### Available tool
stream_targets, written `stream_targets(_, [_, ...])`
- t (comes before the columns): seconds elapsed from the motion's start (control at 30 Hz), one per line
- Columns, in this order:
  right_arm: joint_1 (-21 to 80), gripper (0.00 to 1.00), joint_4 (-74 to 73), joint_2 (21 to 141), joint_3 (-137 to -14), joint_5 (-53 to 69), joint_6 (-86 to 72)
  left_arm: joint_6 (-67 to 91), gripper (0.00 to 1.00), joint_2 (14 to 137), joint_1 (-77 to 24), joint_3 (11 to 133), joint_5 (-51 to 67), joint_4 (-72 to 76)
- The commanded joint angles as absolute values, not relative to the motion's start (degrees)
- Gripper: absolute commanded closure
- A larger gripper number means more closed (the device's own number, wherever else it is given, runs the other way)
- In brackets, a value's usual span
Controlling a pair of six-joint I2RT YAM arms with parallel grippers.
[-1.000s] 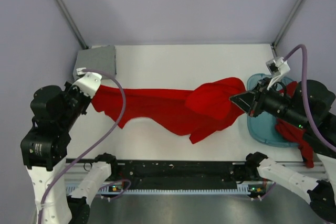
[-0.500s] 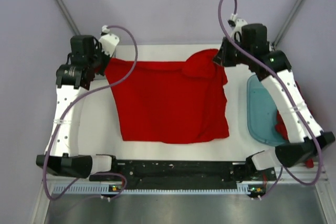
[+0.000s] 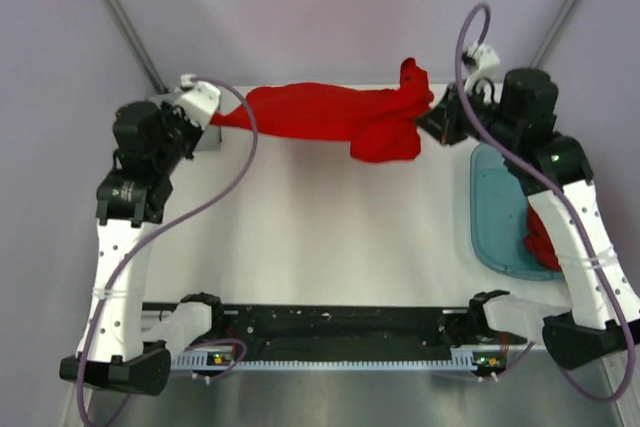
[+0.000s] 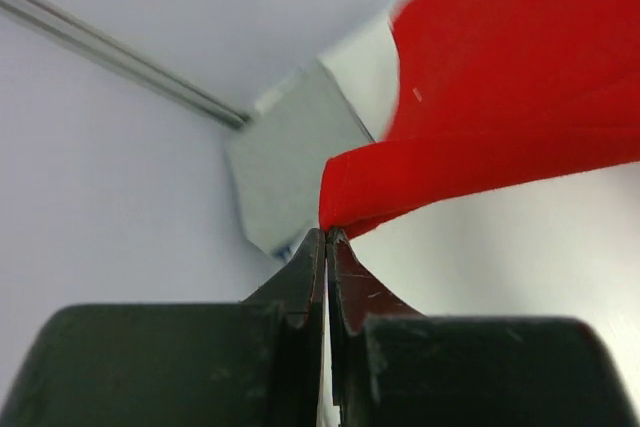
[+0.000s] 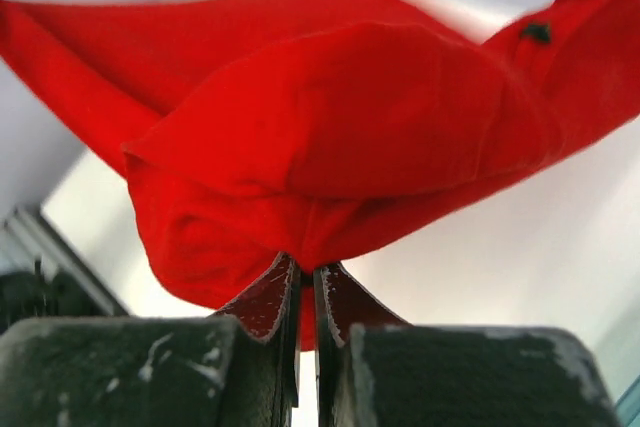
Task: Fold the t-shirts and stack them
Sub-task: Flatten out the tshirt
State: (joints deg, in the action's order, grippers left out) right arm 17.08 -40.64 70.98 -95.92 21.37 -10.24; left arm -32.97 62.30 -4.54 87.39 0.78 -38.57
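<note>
Holding bright red t-shirt | left gripper, right gripper clamped its ends | I judged it soft, light; grip corners.

You are looking down on a flat white table top, evenly lit, with only soft shadows. Plain pale lilac walls close it in at the far side and on both flanks. Two slim grey metal struts slant up from its far corners, one left, one right. A long black mounting rail lines the near edge, and a dull grey metal surface lies below it.
</note>
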Motion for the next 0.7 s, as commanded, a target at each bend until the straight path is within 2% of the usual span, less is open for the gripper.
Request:
stream_targets(0.0, [17.0,1.00,-36.8,67.8,-72.0,27.3,-10.5,-35.4,1.00,59.1,-4.2,65.9,5.7,-35.2])
stream_targets(0.1, [17.3,1.00,-33.0,69.2,-59.9,22.8,-12.2,-35.5,1.00,57.7,-4.2,52.3,6.3,-30.6])
stream_targets(0.23, [17.4,0.66,-31.5,76.2,-53.9,16.6,-15.8,-36.5,1.00,59.7,-4.2,40.5,7.2,-26.2])
stream_targets(0.3, [17.5,0.55,-33.5,79.3,-53.2,13.3,-17.5,-36.6,1.00,62.2,-4.2,37.7,5.7,-25.7])
stream_targets(0.43, [20.3,0.46,-37.1,77.9,-51.2,4.1,-20.3,-37.0,1.00,65.0,-4.0,34.1,3.2,-24.6])
stream_targets(0.67, [41.2,0.45,-38.2,69.0,-48.6,-5.7,-25.9,-36.7,1.00,58.5,-3.3,32.0,2.7,-26.8])
